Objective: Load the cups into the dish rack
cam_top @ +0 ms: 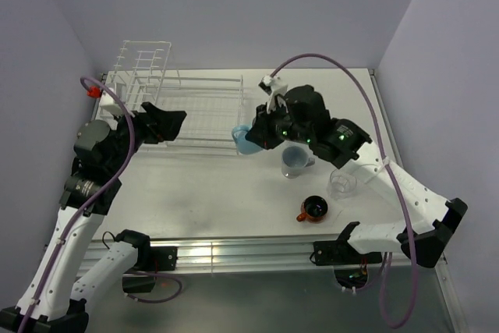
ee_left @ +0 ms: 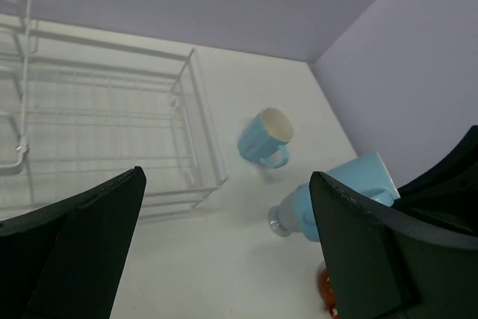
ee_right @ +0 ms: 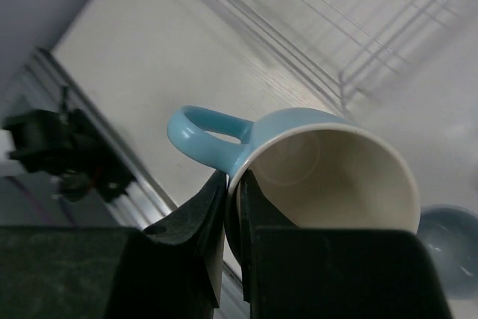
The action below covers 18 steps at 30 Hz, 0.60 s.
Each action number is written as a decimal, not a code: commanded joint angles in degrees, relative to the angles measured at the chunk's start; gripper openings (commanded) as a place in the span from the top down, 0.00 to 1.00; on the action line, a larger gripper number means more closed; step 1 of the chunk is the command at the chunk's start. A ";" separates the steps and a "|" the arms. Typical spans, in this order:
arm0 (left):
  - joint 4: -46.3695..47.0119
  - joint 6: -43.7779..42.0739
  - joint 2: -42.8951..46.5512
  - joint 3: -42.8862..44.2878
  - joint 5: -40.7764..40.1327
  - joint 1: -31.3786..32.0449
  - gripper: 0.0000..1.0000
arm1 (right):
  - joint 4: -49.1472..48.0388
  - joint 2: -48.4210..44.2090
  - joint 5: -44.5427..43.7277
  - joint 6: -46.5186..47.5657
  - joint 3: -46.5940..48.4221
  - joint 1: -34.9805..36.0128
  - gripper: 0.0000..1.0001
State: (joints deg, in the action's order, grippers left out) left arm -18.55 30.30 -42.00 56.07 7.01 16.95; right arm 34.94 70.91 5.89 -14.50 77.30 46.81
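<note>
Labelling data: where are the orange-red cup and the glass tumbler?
orange-red cup [cam_top: 314, 207], top external view, its dark inside.
glass tumbler [cam_top: 342, 182], top external view, its open mouth.

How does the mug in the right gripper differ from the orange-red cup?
The light blue mug is held tilted, its rim between the jaws of the right gripper; the orange-red cup stands on the table, untouched. The mug is pale inside, the cup dark. Both have a handle.
</note>
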 commanded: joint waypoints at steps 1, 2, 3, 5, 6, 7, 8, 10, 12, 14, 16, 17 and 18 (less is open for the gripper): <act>8.76 3.87 -1.06 2.46 6.95 -0.16 0.01 | -6.97 -1.83 15.44 -5.70 5.23 -5.12 1.00; 10.44 4.41 -1.42 2.20 7.84 -0.16 0.01 | -10.21 -1.92 21.38 -9.11 5.32 -6.28 1.00; 11.94 5.02 -1.68 1.68 8.81 -0.16 0.01 | -12.15 -1.92 24.05 -10.88 5.32 -7.42 1.00; 16.60 6.51 -3.00 1.06 11.35 -0.16 0.01 | -17.85 -1.66 30.89 -16.40 5.15 -10.06 1.00; 17.92 6.96 -3.87 0.36 12.06 -0.16 0.01 | -19.89 -1.57 32.76 -18.26 4.80 -10.94 1.00; 22.19 7.92 -4.14 -0.26 12.85 -0.16 0.01 | -22.00 -1.22 34.61 -20.37 4.62 -12.17 1.00; 24.41 8.36 -4.32 -1.13 14.51 -0.16 0.01 | -26.72 -1.13 37.76 -24.91 4.27 -12.96 1.00; 32.20 10.11 -4.67 -4.21 16.10 -0.16 0.01 | -36.45 -0.96 40.68 -30.55 1.82 -15.15 1.00; 37.07 10.91 -5.02 -7.19 18.65 -0.16 0.01 | -43.52 -0.34 44.27 -39.96 0.05 -16.65 1.00; 42.07 11.44 -5.37 -8.34 20.32 -0.16 0.01 | -50.71 0.98 45.61 -47.24 -1.62 -18.14 1.00; 44.90 11.79 -5.64 -9.66 22.78 0.01 0.01 | -55.65 2.03 46.40 -50.78 -2.67 -18.77 1.00; 46.74 12.06 -5.55 -10.28 23.75 0.01 0.01 | -56.55 2.21 46.49 -52.98 -2.85 -19.03 1.00; 50.67 12.41 -5.03 -11.76 25.58 0.19 0.01 | -56.91 2.47 46.32 -53.61 -3.11 -19.03 1.00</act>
State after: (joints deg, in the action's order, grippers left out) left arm 17.47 40.82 -48.18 46.04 26.02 16.95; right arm -6.24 73.01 47.64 -57.04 74.28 28.51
